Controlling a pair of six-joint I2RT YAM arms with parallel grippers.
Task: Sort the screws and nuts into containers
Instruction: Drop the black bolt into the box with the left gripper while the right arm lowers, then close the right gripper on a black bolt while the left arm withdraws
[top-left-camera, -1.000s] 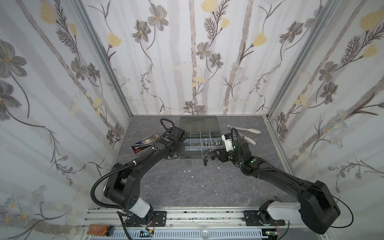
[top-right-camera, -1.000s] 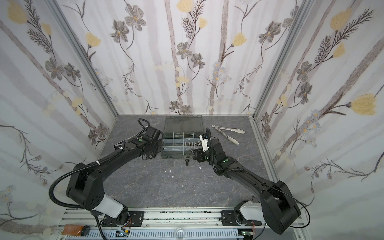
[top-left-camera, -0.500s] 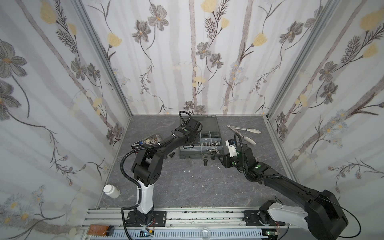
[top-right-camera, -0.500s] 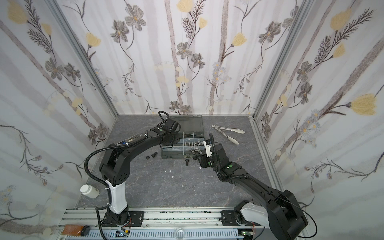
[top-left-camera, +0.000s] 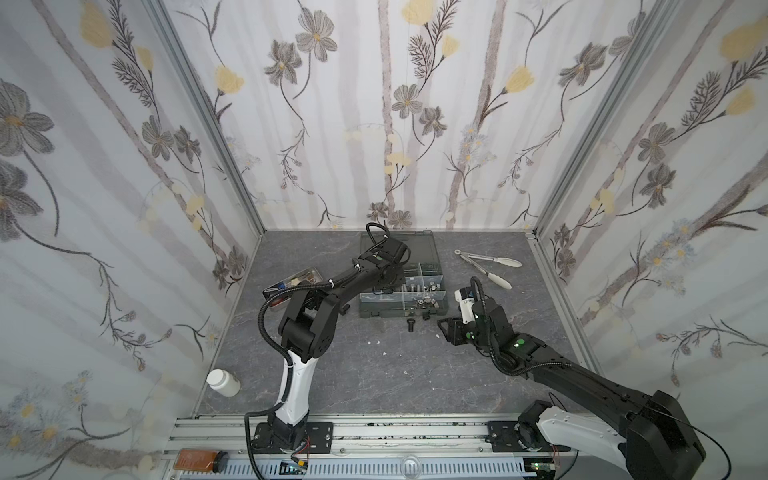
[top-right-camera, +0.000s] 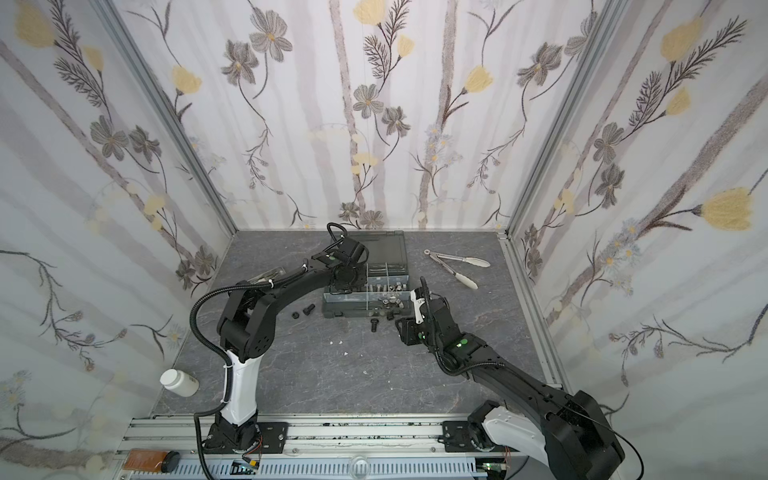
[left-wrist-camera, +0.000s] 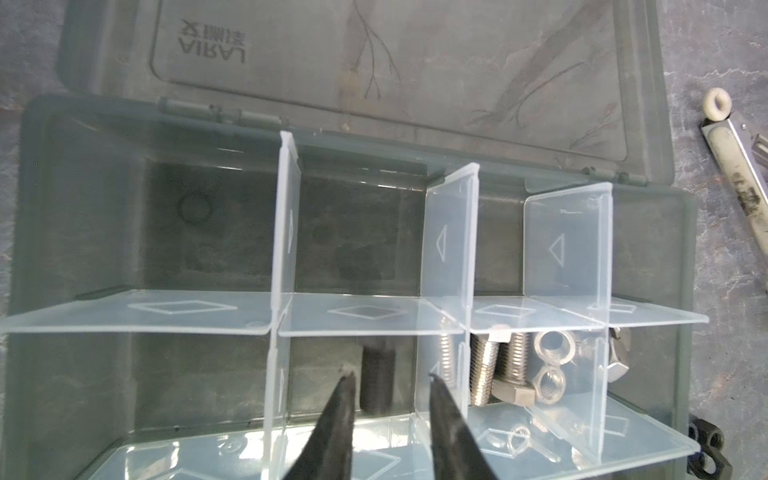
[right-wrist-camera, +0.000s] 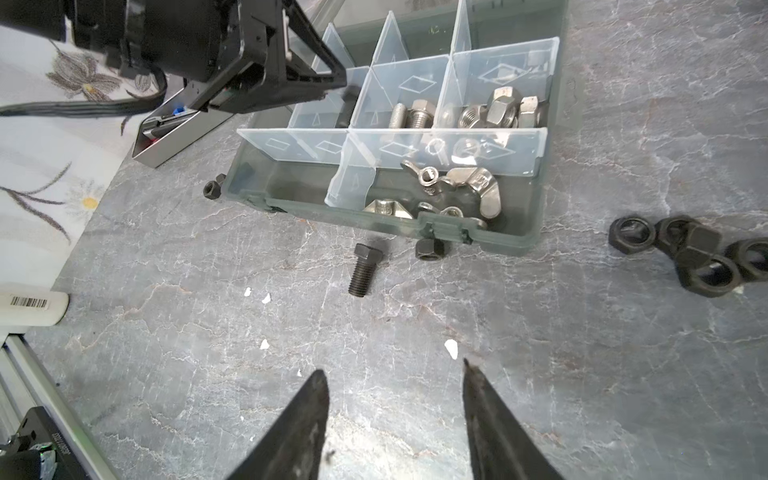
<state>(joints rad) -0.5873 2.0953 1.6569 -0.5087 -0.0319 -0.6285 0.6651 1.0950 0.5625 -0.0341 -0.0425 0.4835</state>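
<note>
Left gripper (left-wrist-camera: 390, 376), fingers spread and holding nothing, hangs over a middle-row compartment of the open organizer box (left-wrist-camera: 25, 208), where one black screw (left-wrist-camera: 376, 374) lies on the compartment floor. Neighbouring compartments hold silver screws (left-wrist-camera: 484, 370) and silver nuts (left-wrist-camera: 548, 376), and wing nuts (right-wrist-camera: 461, 187) lie in a front-row compartment. The box sits near the far edge of the counter (top-left-camera: 374, 374) with its clear lid (left-wrist-camera: 415, 62) laid back.

Right gripper (right-wrist-camera: 392, 368), likewise spread and empty, hovers over bare counter in front of the box. Between it and the box's front wall lies a loose black screw (right-wrist-camera: 362, 270), and a single black nut (right-wrist-camera: 432, 249) sits just beside that wall. A cluster of black nuts (right-wrist-camera: 698, 253) rests past the box's front corner, toward the counter's right edge. Tongs (top-left-camera: 486, 266) lie near the far right corner, and a white bottle (top-left-camera: 223, 382) lies by the left edge.
</note>
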